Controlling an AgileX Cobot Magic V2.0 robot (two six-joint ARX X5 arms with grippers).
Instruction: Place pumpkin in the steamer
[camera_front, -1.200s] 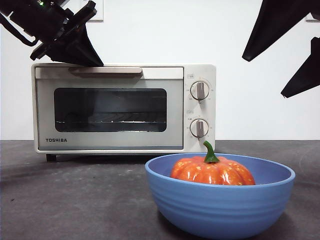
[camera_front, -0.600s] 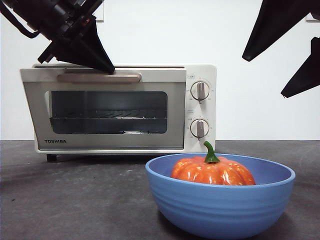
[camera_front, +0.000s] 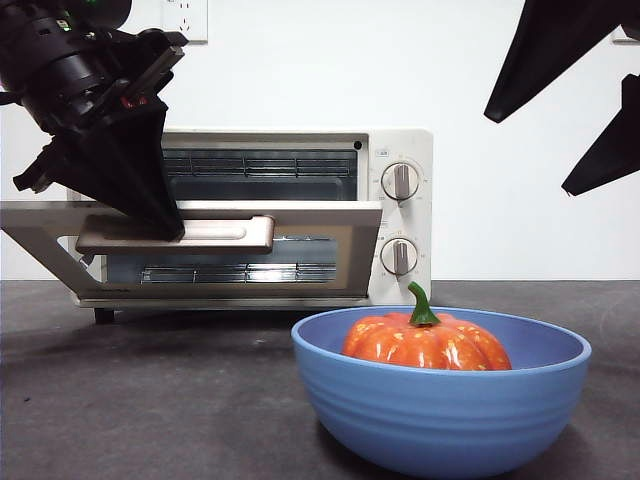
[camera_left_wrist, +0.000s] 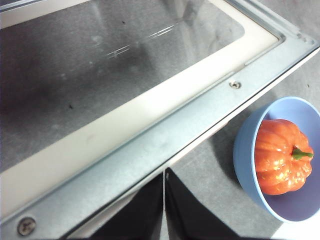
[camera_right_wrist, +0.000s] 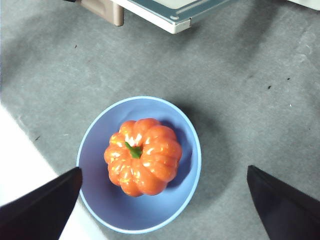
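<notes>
The orange pumpkin (camera_front: 425, 345) with a green stem lies in a blue bowl (camera_front: 440, 420) at the front right. It also shows in the left wrist view (camera_left_wrist: 280, 155) and the right wrist view (camera_right_wrist: 143, 155). The cream steamer (camera_front: 400, 215) stands behind, its door (camera_front: 320, 240) tilted about halfway down. My left gripper (camera_front: 170, 230) has its tip at the door handle (camera_front: 220, 233). Its jaws (camera_left_wrist: 164, 200) are pressed together against the door handle. My right gripper (camera_front: 526, 156) hangs wide open above the bowl, straddling the pumpkin from above (camera_right_wrist: 164, 169).
The wire rack (camera_front: 260, 165) shows inside the open steamer. The bowl sits on the grey table (camera_right_wrist: 250, 90), a little in front of the door's corner (camera_right_wrist: 170, 10). The table's near edge is just beyond the bowl.
The steamer door has swung from shut to about halfway down. My left gripper has moved down with the handle. The right gripper, bowl and pumpkin have not moved.
</notes>
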